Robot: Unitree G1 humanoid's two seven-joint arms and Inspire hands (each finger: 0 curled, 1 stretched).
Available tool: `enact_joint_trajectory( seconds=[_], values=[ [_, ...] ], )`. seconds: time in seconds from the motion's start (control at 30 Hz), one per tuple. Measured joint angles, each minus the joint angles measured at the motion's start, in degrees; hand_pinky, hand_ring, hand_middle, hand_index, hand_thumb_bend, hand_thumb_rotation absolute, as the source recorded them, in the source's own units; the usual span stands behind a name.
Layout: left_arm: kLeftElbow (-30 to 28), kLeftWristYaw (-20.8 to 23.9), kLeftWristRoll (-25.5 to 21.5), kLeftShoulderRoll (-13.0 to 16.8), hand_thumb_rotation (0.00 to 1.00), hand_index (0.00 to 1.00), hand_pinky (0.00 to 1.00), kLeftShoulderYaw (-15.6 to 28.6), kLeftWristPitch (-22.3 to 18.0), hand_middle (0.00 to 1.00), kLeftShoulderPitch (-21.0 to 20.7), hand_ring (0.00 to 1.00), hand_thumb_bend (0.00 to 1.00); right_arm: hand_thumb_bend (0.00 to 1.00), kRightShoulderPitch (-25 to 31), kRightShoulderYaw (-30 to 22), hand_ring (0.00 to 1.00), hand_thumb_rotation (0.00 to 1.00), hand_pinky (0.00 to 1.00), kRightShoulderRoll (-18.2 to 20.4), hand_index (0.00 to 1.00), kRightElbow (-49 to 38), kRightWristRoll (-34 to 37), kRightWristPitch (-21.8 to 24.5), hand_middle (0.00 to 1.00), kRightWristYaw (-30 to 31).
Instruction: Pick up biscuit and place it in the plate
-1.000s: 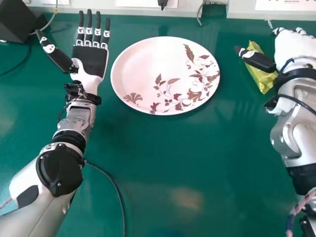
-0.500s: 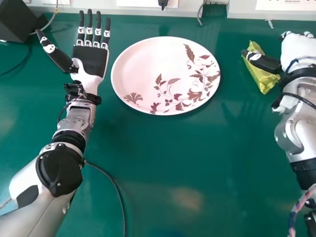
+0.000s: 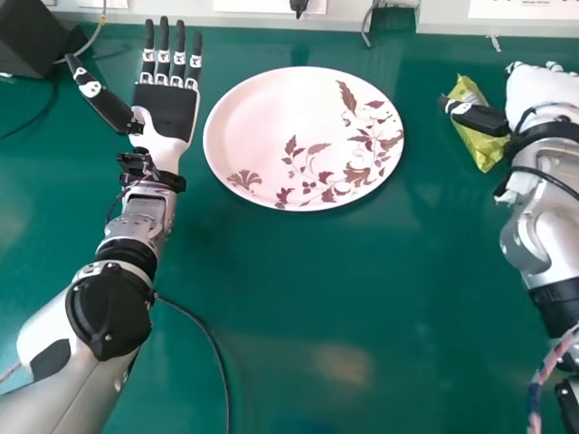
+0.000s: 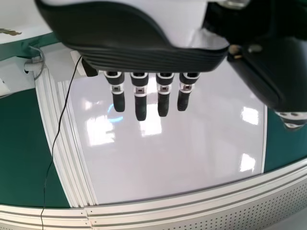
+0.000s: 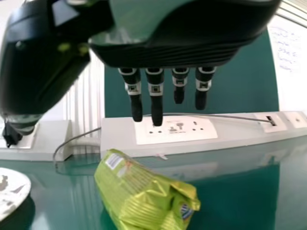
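Note:
The yellow-green biscuit packet (image 3: 478, 124) lies on the table right of the white plate (image 3: 271, 117) with its brown leaf pattern. My right hand (image 3: 543, 90) is at the packet's right side, its thumb reaching across above it; whether they touch I cannot tell. In the right wrist view the right hand (image 5: 156, 96) has straight fingers, and the biscuit packet (image 5: 144, 194) is apart from them. Palm toward the head camera, my left hand (image 3: 167, 113) is held above the table, left of the plate with fingers straight; the left wrist view shows the left hand (image 4: 140, 98) likewise.
A black box (image 3: 32, 36) stands at the table's back left, with cables beside it. A pale trunking with sockets (image 5: 177, 129) runs along the back edge. Another cable (image 3: 213, 348) curves beside the left forearm on the green table (image 3: 317, 289).
My right hand first shifted right, uncovering more of the packet, then came slightly back left. The left hand, plate and packet have stayed put.

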Motion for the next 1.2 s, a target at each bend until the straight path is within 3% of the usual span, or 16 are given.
enact_joint_trajectory(
  seconds=[0.5,0.97,1.2],
  values=[
    [0.0,-0.46,-0.02,-0.03,0.68,1.0,0.99,0.0,0.06,0.99,0.0,0.94,1.0,1.0,-1.47,1.83,0.8,0.4,0.92,0.22,0.88,7.49,2.76,-4.47,0.85,-6.83],
    [0.0,-0.49,-0.02,-0.02,0.82,1.0,0.97,0.0,-0.07,1.0,0.0,0.94,1.0,1.0,-3.58,3.69,0.81,0.4,0.93,0.5,0.89,16.53,6.55,-8.83,0.86,-13.82],
    [0.0,-0.55,-0.03,-0.02,0.81,1.0,0.97,0.0,-0.04,1.0,0.0,0.94,1.0,1.0,-5.23,4.44,0.81,0.4,0.93,0.59,0.88,21.45,8.52,-11.07,0.86,-17.23]
  ],
)
